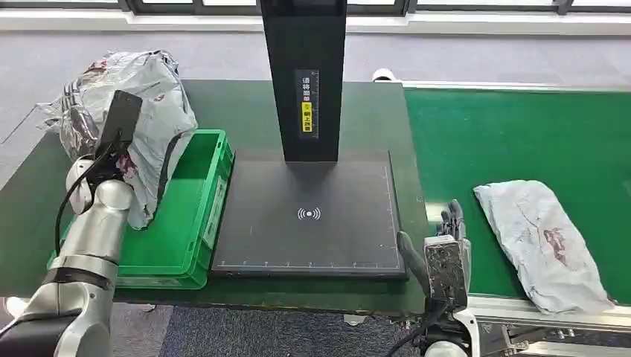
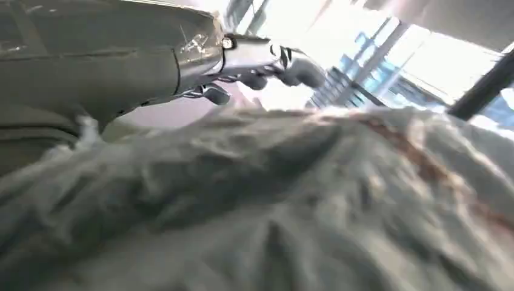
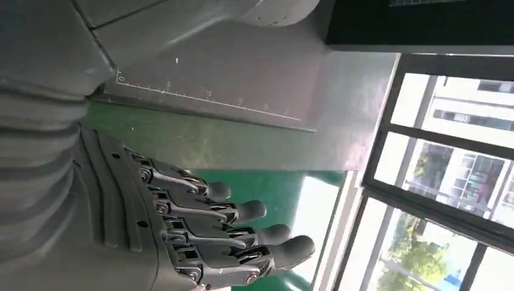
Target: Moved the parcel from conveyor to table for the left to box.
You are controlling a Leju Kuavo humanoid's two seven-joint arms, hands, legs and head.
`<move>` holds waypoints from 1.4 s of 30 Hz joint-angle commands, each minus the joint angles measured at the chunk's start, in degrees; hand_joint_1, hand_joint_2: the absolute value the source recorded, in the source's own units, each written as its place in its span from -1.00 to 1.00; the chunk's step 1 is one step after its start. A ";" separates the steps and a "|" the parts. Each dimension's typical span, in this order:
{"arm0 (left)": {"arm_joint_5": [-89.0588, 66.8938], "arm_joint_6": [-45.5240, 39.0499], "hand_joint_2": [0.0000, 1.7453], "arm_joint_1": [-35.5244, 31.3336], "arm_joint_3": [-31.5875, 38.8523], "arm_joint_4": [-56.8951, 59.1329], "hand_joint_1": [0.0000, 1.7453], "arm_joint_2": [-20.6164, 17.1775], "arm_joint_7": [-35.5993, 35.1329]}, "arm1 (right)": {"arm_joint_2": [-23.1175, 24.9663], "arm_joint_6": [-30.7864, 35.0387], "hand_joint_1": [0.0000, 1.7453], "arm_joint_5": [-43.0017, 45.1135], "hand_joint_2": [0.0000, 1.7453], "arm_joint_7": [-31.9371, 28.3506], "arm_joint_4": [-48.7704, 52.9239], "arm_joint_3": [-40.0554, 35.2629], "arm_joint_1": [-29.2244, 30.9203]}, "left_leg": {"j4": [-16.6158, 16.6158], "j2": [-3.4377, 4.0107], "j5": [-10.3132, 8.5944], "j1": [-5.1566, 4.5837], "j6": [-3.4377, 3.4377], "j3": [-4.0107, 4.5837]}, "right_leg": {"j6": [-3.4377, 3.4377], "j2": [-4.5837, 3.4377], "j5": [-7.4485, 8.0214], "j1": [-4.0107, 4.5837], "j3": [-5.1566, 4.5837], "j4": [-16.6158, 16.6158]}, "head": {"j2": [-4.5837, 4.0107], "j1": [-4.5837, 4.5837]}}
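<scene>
A grey plastic parcel with red print lies on the green conveyor belt at the right. My right hand hangs just left of it, at the gap between table and belt, fingers stretched out and holding nothing. A larger crumpled grey parcel leans over the left side of the green box. My left arm reaches up to it. In the left wrist view this parcel lies close under my left hand, whose fingers stretch out above it without gripping.
A black scanning pad with a tall black post lies on the dark green table between the box and the belt. The conveyor's metal frame runs along the front right. Windows lie beyond.
</scene>
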State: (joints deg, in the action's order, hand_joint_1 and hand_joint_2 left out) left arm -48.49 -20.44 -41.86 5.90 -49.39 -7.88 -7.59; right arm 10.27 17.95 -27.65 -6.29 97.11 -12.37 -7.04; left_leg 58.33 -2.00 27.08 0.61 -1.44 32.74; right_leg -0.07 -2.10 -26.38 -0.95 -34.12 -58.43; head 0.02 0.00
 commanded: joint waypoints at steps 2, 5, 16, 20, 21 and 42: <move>-29.45 16.97 -1.00 -10.49 -9.65 28.24 -1.00 -7.98 -17.07 | -0.49 -3.95 -1.00 -0.53 1.00 1.01 -6.00 -0.62 5.12 | -0.03 0.16 -0.05 0.04 0.01 -0.04 | -0.04 0.07 0.07 0.07 0.02 0.05 | 0.00 0.00; -34.43 26.18 -1.00 -7.80 -10.60 28.88 -1.00 -9.04 -18.50 | 0.24 -4.77 -1.00 -1.24 1.00 1.07 -7.39 -0.82 5.87 | -0.07 0.21 -0.06 0.03 -0.02 -0.09 | -0.08 -0.01 0.09 0.05 0.04 0.04 | 0.00 0.00; -40.35 36.90 -1.00 -2.15 -11.14 28.20 -1.00 -11.57 -8.64 | 1.01 -5.75 -1.00 -2.39 1.00 0.76 -8.69 -1.02 5.66 | -0.16 0.25 -0.09 0.06 0.00 -0.08 | -0.12 0.04 0.10 0.11 0.07 0.14 | -0.02 0.00; -41.49 36.80 -1.00 1.60 -15.62 25.90 -1.00 -14.00 -9.19 | 1.54 -6.14 -1.00 -2.88 1.00 0.64 -9.33 -1.14 5.91 | -0.31 0.59 -0.07 0.04 -0.04 -0.24 | -0.14 -0.27 0.20 0.07 0.11 0.22 | 0.00 0.00; -41.49 36.80 -1.00 1.60 -15.62 25.90 -1.00 -14.00 -9.19 | 1.54 -6.14 -1.00 -2.88 1.00 0.64 -9.33 -1.14 5.91 | -0.21 0.45 -0.04 0.02 -0.07 -0.17 | -0.14 -0.25 0.13 0.04 0.04 0.10 | 0.00 0.00; -9.45 4.98 -1.00 -14.10 1.41 3.07 -1.00 1.45 4.56 | -1.09 -1.58 -1.00 -1.71 1.00 2.03 -0.16 2.65 -1.68 | 0.04 0.04 -0.35 0.16 -0.05 0.46 | -0.15 0.21 0.40 0.17 -0.33 0.05 | 0.00 0.00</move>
State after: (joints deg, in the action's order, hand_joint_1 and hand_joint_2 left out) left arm -76.10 -12.06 -54.90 -2.77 -32.18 -12.79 -14.18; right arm 11.72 15.61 -29.90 -4.37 98.07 -11.89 -9.60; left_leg 58.39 -1.92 26.78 0.70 -1.59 33.14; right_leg -0.21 -2.27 -26.02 -0.89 -34.53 -58.52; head 0.02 0.00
